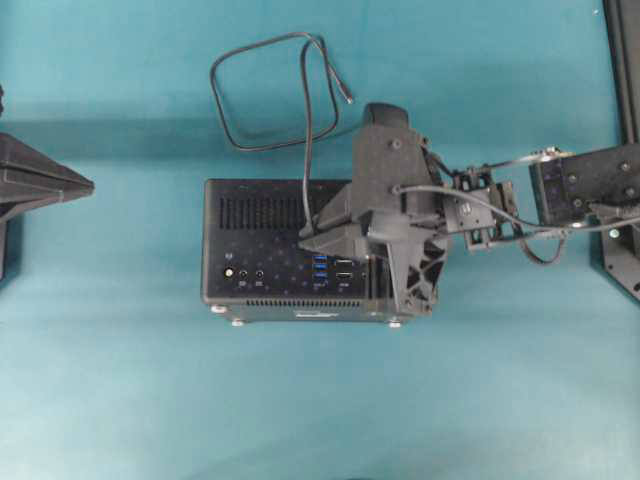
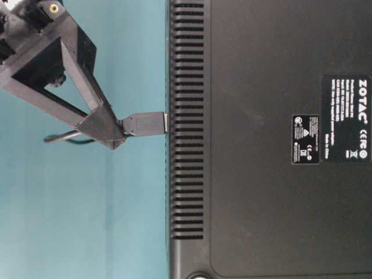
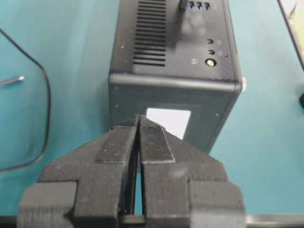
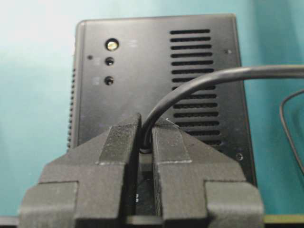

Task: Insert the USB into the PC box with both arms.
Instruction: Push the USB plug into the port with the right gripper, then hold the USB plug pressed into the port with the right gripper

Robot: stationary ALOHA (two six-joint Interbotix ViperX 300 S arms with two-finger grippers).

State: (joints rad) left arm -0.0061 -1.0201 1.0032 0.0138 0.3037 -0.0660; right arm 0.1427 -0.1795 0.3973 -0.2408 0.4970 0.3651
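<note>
The black PC box (image 1: pixel 250 230) lies in the middle of the teal table, ports facing up. My right gripper (image 1: pixel 305 238) reaches over it and is shut on the USB plug (image 2: pixel 142 124). The plug's metal end meets the box's port face (image 2: pixel 192 122). In the right wrist view the cable (image 4: pixel 190 85) curves up out of the shut gripper (image 4: pixel 146 124) above the box (image 4: pixel 142 61). The rest of the cable (image 1: pixel 270 90) loops behind the box. My left gripper (image 1: pixel 88 185) is shut and empty, left of the box and apart from it (image 3: pixel 139 118).
The cable's loose metallic tip (image 1: pixel 347 98) lies on the cloth behind the box and also shows in the left wrist view (image 3: pixel 12 80). A white label (image 3: pixel 168 121) is on the box side facing my left gripper. A black frame post (image 1: pixel 625 60) stands at the far right.
</note>
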